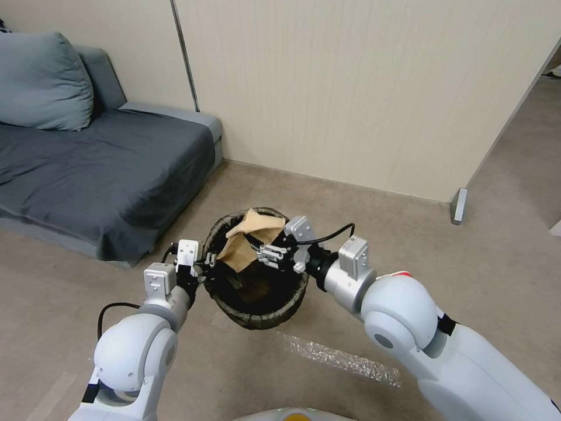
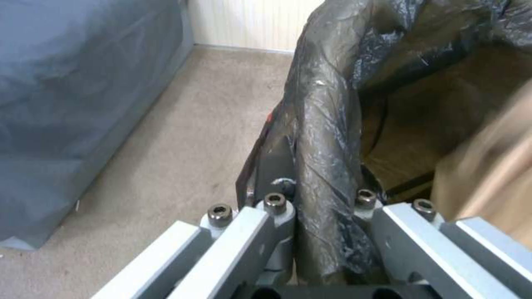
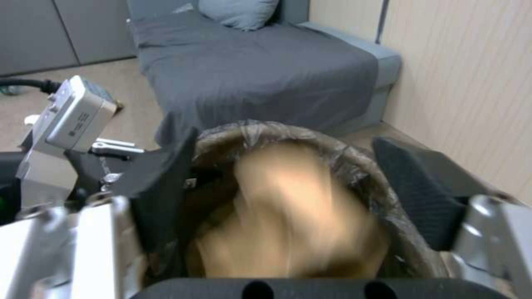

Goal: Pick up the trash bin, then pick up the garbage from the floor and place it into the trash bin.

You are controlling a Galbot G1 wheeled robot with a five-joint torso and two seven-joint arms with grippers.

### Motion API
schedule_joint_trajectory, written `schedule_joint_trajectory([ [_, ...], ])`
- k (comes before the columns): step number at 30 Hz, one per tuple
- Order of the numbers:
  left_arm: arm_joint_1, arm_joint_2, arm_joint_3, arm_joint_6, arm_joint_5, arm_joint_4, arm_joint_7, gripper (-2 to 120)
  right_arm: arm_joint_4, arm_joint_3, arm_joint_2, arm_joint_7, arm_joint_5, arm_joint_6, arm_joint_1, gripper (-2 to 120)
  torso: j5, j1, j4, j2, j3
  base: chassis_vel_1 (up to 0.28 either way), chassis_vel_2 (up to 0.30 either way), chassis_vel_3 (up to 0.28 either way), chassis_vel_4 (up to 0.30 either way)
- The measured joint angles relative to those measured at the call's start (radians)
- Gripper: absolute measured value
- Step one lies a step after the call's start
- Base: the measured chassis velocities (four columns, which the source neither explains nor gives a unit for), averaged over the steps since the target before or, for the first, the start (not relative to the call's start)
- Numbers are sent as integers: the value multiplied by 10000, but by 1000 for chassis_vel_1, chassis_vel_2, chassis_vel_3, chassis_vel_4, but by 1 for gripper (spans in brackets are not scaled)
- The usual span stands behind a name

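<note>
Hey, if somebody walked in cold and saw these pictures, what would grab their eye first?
Probably the trash bin with its dark bag liner, held up off the floor between the two arms, the left gripper clamped on its rim. Next, the crumpled brown paper bag falling into the bin's mouth, with the right gripper right at it, fingers spread wide in the right wrist view. Behind, a grey sofa stands against the wall to the left.

At the frame's centre the trash bin point(image 1: 257, 292) hangs above the carpet, its left rim clamped by the left tool point(image 1: 205, 270). The right tool point(image 1: 264, 255) reaches over the bin's mouth from the right, just clear of a crumpled brown paper bag point(image 1: 248, 237) dropping inside. A grey sofa point(image 1: 99, 169) fills the upper left.
</note>
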Motion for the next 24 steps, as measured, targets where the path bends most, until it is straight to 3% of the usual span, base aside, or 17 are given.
schedule_joint_trajectory([
  [7, 0, -4, 69, 7, 2, -35, 2, 3, 139, 202, -59, 17, 71, 11, -68, 100, 0, 0, 0, 0, 0, 0, 0, 0, 0],
  [18, -20, -6, 209, 24, 56, -56, 3, 3, 670, 869, -300, 28, 608, -21, -184, 100, 0, 0, 0, 0, 0, 0, 0, 0, 0],
  [24, -42, -6, 285, 46, 90, -55, 3, 3, 1078, 1727, -381, 25, 831, -13, -429, 100, 1, 0, 1, 0, 0, 0, 0, 0, 0],
])
